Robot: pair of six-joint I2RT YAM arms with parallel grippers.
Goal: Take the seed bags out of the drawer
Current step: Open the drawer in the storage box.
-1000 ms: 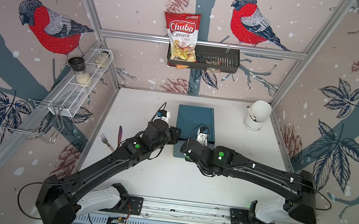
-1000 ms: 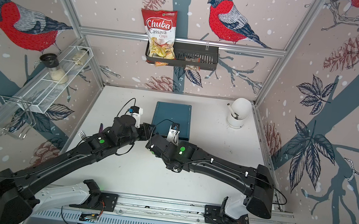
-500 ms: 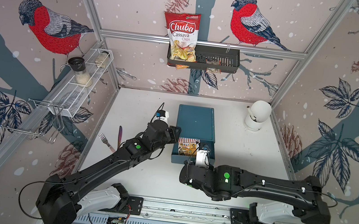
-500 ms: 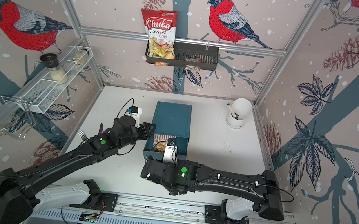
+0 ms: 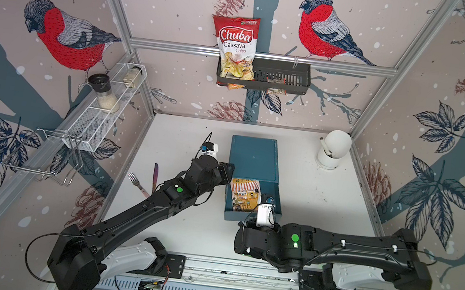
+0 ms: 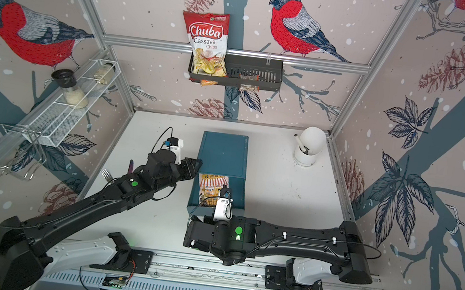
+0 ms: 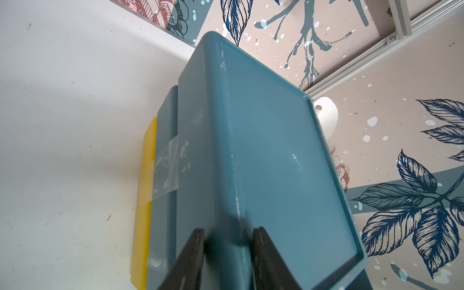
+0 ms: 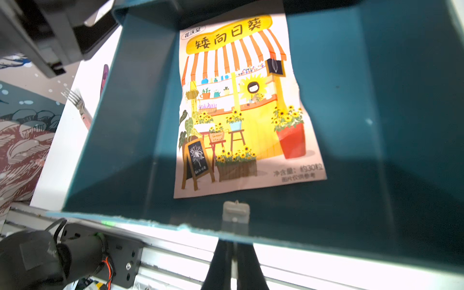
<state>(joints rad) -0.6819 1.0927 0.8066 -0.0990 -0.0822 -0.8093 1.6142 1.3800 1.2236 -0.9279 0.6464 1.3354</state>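
A teal box stands mid-table with its drawer pulled out toward the front. One seed bag lies flat in the drawer, orange-yellow with a striped awning. Any other seed bags are hidden. My left gripper is shut on the box's top left edge. My right gripper is shut on a thin white handle at the drawer's front wall, just below the white mount. In both top views the right wrist covers its fingers.
A fork and a purple-handled utensil lie left of the box. A white cup stands back right. A yellow board sits under the box. On the walls hang a black basket with the Chuba bag and a wire shelf.
The right arm has drawn back toward the table's front, pulling the drawer out and uncovering the orange-yellow seed bag. The left gripper has stayed on the box.
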